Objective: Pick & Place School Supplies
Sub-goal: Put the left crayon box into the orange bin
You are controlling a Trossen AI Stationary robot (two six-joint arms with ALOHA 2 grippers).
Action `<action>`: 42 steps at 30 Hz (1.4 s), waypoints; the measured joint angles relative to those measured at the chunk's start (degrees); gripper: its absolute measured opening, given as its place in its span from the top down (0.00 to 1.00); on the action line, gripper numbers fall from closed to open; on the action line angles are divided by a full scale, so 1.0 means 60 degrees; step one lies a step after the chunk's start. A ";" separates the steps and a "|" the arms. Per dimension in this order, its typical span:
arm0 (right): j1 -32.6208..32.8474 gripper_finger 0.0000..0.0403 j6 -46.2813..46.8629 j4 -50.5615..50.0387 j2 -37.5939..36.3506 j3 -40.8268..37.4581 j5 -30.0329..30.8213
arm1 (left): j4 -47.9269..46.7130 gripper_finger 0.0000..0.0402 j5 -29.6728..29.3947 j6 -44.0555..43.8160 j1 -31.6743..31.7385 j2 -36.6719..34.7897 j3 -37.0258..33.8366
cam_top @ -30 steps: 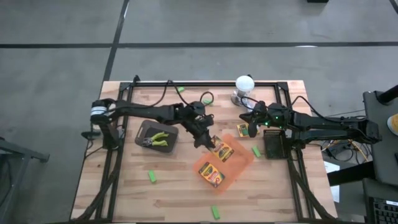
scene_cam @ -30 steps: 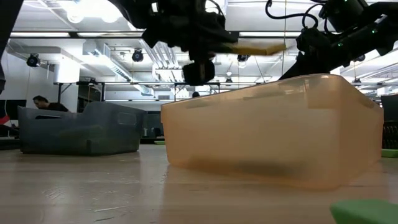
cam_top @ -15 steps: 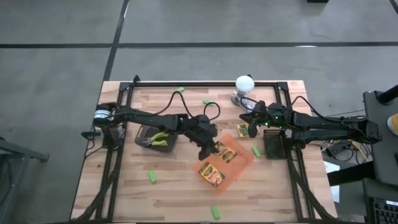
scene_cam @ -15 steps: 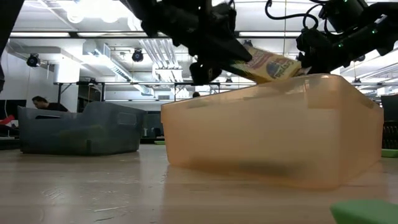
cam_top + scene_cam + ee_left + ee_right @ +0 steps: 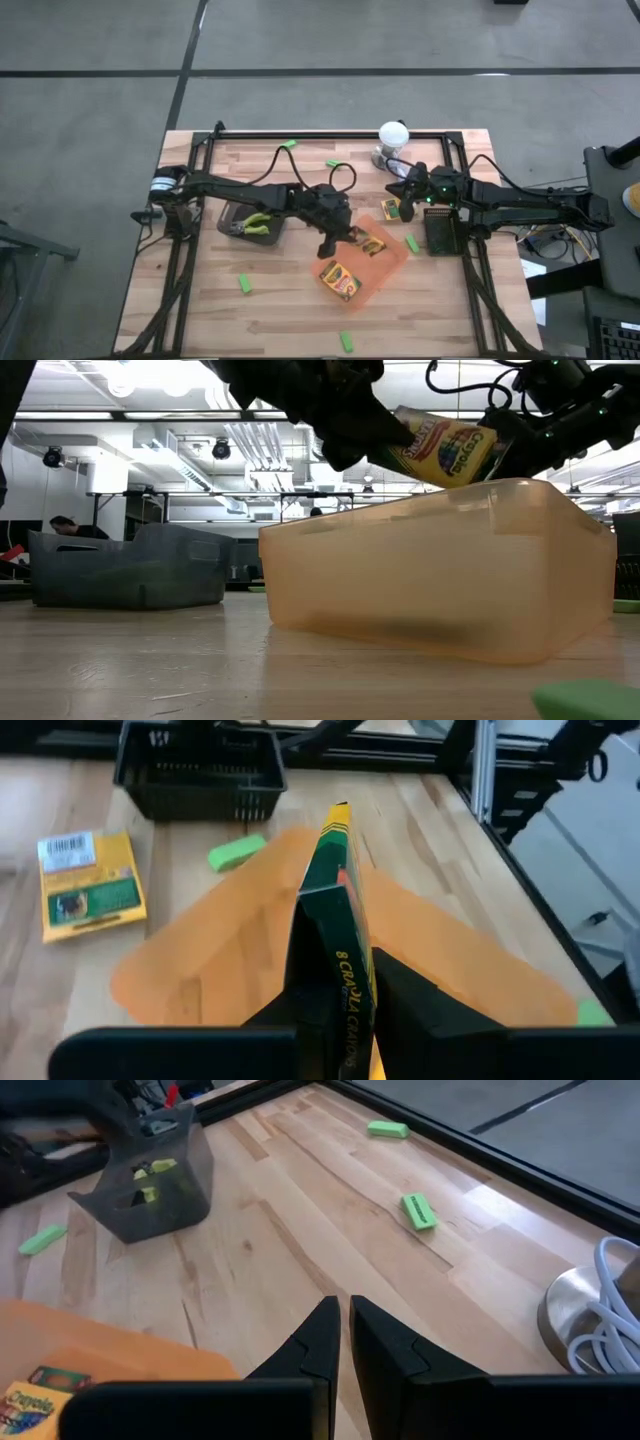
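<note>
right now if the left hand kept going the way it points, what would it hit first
Probably the orange tray: the left hand, shut on a crayon box, points down into it, though depth is unclear.

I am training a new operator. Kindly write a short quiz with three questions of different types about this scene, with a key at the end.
1. True or false: the left gripper is shut on a crayon box above the orange tray.
2. Multiple choice: where do the green-handled pliers lie? A) on the bare wood B) in the dark bin C) in the orange tray
3. Fill in: the right gripper is ____ and holds nothing.

Key: 1 true; 2 B; 3 shut
</note>
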 joint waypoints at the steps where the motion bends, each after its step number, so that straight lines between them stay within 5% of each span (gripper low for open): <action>1: 0.0000 0.93 -0.0023 -0.0047 0.0000 0.0000 0.0000 | -0.0001 0.87 -0.0007 0.0190 -0.0003 0.0000 0.0000; 21: 0.0000 0.93 -0.0042 -0.0188 0.0000 -0.0050 0.0000 | -0.0611 0.87 -0.0076 0.1820 -0.0208 0.1449 -0.0033; 42: 0.0000 0.93 0.0720 0.0857 -0.0004 -0.1300 0.0008 | -0.0923 0.87 -0.0441 0.2352 -0.0218 0.1442 -0.0029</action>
